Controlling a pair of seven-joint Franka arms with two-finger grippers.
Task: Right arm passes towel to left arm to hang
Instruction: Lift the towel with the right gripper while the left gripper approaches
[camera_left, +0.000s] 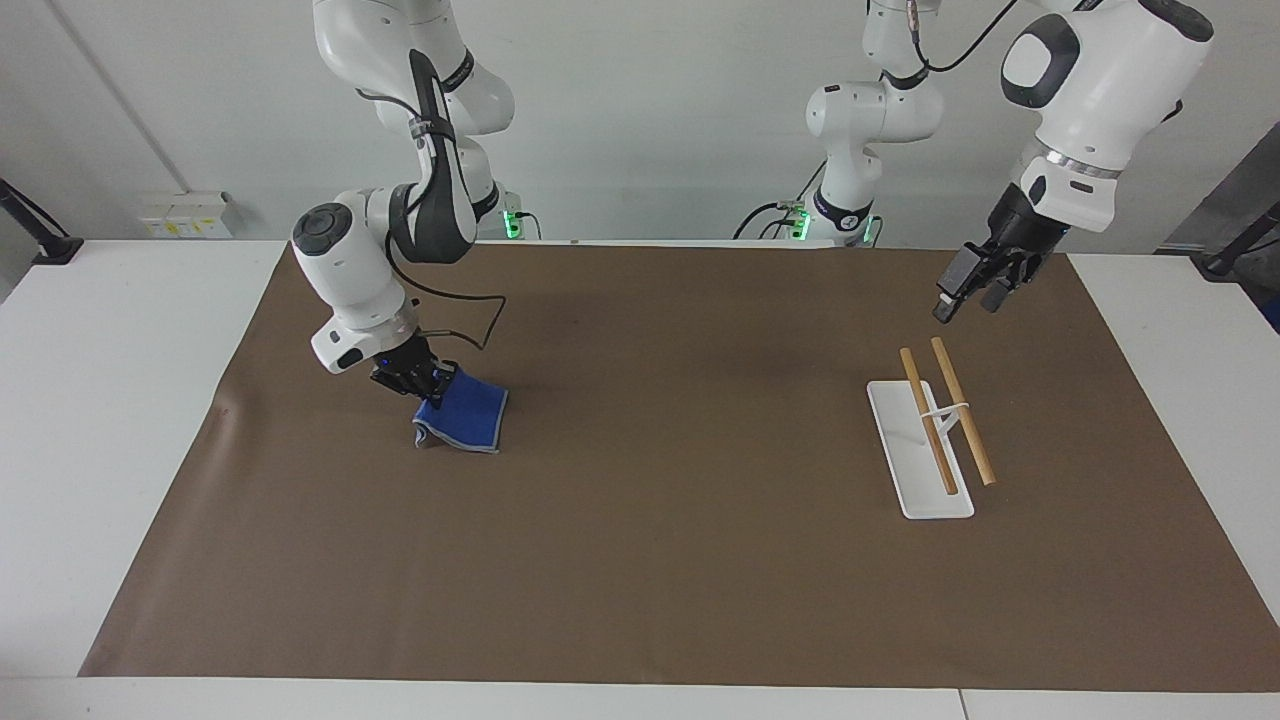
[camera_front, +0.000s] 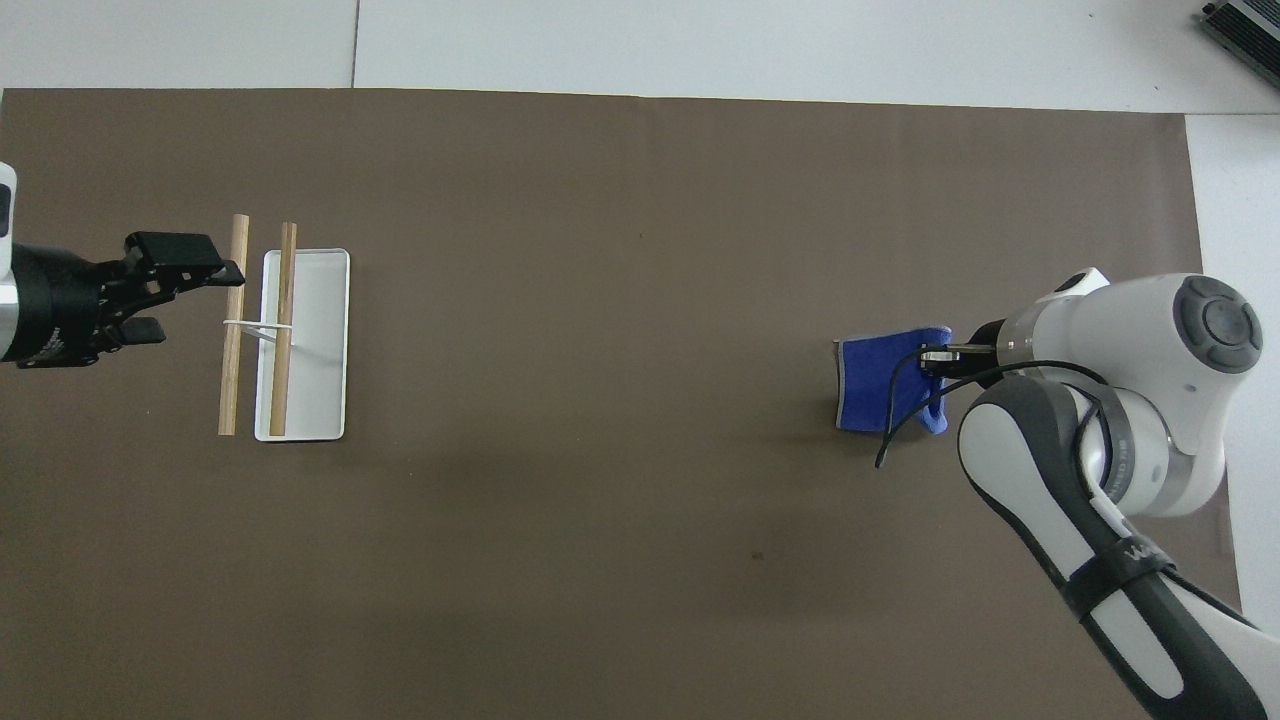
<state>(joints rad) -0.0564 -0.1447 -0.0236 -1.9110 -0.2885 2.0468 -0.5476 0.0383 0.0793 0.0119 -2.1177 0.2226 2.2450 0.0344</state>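
Observation:
The towel (camera_left: 468, 420), a bright blue cloth with a grey-blue edge, hangs crumpled from my right gripper (camera_left: 428, 385) toward the middle of the table. The gripper is shut on the towel's upper edge, and the lower edge is at or just above the brown mat. In the overhead view the towel (camera_front: 880, 395) shows beside the right gripper (camera_front: 938, 357). My left gripper (camera_left: 967, 307) is open and empty in the air over the mat beside the rack's wooden rods (camera_left: 962, 410). It also shows in the overhead view (camera_front: 195, 300).
The rack is a white tray (camera_left: 925, 505) with two wooden rods held above it, at the left arm's end of the table; the tray (camera_front: 318, 345) also shows in the overhead view. A brown mat (camera_left: 680, 450) covers the white table.

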